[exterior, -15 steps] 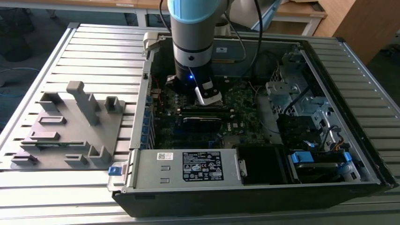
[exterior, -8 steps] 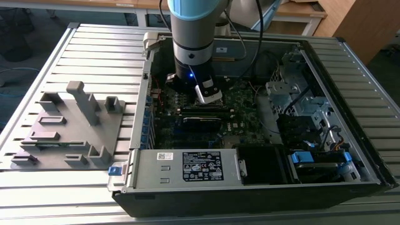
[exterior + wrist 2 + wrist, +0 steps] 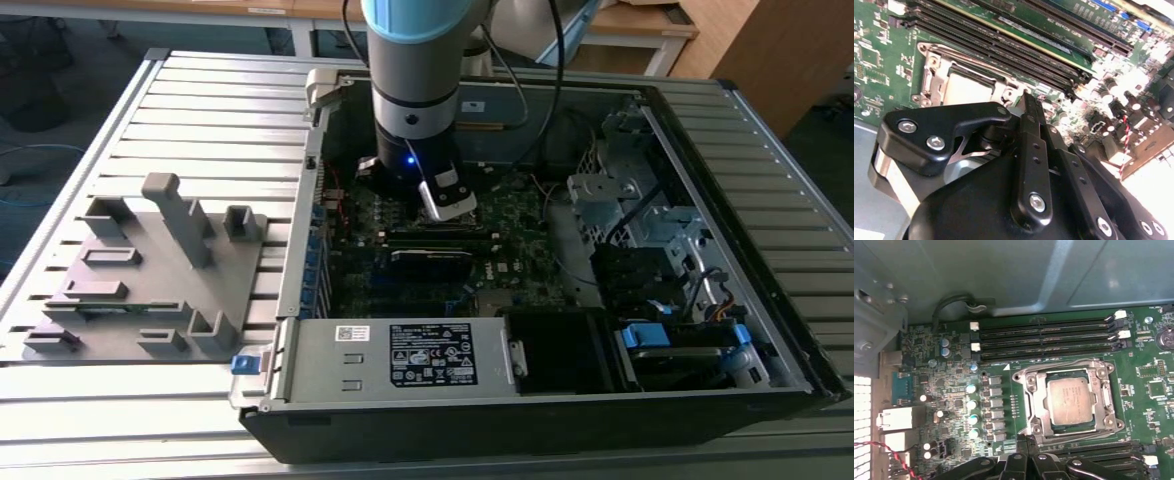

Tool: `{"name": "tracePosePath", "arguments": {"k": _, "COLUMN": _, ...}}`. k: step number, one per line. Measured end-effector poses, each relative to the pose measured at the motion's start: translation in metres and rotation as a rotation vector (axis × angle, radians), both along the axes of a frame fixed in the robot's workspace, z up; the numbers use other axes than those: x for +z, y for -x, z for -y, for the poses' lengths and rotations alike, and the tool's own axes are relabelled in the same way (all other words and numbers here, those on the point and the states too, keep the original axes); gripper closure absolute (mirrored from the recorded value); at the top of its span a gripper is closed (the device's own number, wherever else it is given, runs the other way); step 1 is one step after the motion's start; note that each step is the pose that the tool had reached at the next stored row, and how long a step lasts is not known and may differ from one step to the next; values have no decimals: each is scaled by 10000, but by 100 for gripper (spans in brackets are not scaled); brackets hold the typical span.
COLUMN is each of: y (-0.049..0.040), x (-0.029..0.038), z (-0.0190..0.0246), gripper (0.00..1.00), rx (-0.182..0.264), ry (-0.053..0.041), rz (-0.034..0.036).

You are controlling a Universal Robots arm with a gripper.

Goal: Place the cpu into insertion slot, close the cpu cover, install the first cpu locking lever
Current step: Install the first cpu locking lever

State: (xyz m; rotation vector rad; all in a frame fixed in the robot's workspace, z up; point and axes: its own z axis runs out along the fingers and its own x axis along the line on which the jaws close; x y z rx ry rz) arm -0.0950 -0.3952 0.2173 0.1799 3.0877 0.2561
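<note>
The cpu [image 3: 1070, 399], a dull silver square, lies flat in the motherboard's socket and shows again as a pale square [image 3: 966, 89] in the second wrist view. The cpu cover [image 3: 1036, 401], a silver frame, lies down around it, its edge [image 3: 934, 75] catching the light. A thin locking lever rod [image 3: 1064, 364] runs along the socket side by the memory slots. My gripper [image 3: 1026, 441] hovers just off the opposite socket edge, its black fingers [image 3: 1029, 150] drawn together to a point [image 3: 1026, 100] with nothing seen between them. In the exterior view the gripper [image 3: 447, 205] reaches down into the open case.
The open computer case [image 3: 694, 100] walls in the motherboard. Long black memory slots [image 3: 1044, 337] run beside the socket, and capacitors [image 3: 973, 405] stand on its other side. A grey fixture block [image 3: 147, 270] sits on the slatted table at the exterior view's left.
</note>
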Motion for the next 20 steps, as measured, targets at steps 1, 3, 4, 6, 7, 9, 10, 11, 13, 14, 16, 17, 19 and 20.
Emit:
{"name": "tracePosePath", "arguments": {"k": 1, "y": -17, "x": 0, "z": 0, "gripper": 90, "rx": 0, "ry": 0, "rz": 0}}
{"name": "tracePosePath", "arguments": {"k": 3, "y": -51, "x": 0, "z": 0, "gripper": 90, "rx": 0, "ry": 0, "rz": 0}}
{"name": "tracePosePath", "arguments": {"k": 4, "y": -66, "x": 0, "z": 0, "gripper": 90, "rx": 0, "ry": 0, "rz": 0}}
{"name": "tracePosePath", "arguments": {"k": 6, "y": -78, "x": 0, "z": 1, "gripper": 90, "rx": 1, "ry": 0, "rz": 0}}
{"name": "tracePosePath", "arguments": {"k": 7, "y": -78, "x": 0, "z": -1, "gripper": 90, "rx": -1, "ry": 0, "rz": 0}}
{"name": "tracePosePath", "arguments": {"k": 9, "y": -80, "x": 0, "z": -8, "gripper": 90, "rx": 0, "ry": 0, "rz": 1}}
{"name": "tracePosePath", "arguments": {"k": 10, "y": -80, "x": 0, "z": -13, "gripper": 90, "rx": 0, "ry": -1, "rz": 1}}
{"name": "tracePosePath", "arguments": {"k": 11, "y": -80, "x": 0, "z": -20, "gripper": 90, "rx": 0, "ry": 0, "rz": 1}}
{"name": "tracePosePath", "arguments": {"k": 13, "y": -80, "x": 0, "z": -34, "gripper": 90, "rx": 0, "ry": -1, "rz": 1}}
{"name": "tracePosePath", "arguments": {"k": 14, "y": -80, "x": -1, "z": -39, "gripper": 90, "rx": 0, "ry": -1, "rz": 1}}
{"name": "tracePosePath", "arguments": {"k": 16, "y": -81, "x": 0, "z": -43, "gripper": 90, "rx": 1, "ry": 0, "rz": 1}}
{"name": "tracePosePath", "arguments": {"k": 17, "y": -80, "x": 0, "z": -43, "gripper": 90, "rx": 2, "ry": 0, "rz": 1}}
{"name": "tracePosePath", "arguments": {"k": 19, "y": -80, "x": 0, "z": -45, "gripper": 90, "rx": 0, "ry": 0, "rz": 1}}
{"name": "tracePosePath", "arguments": {"k": 20, "y": -80, "x": 0, "z": -45, "gripper": 90, "rx": 0, "ry": -1, "rz": 1}}
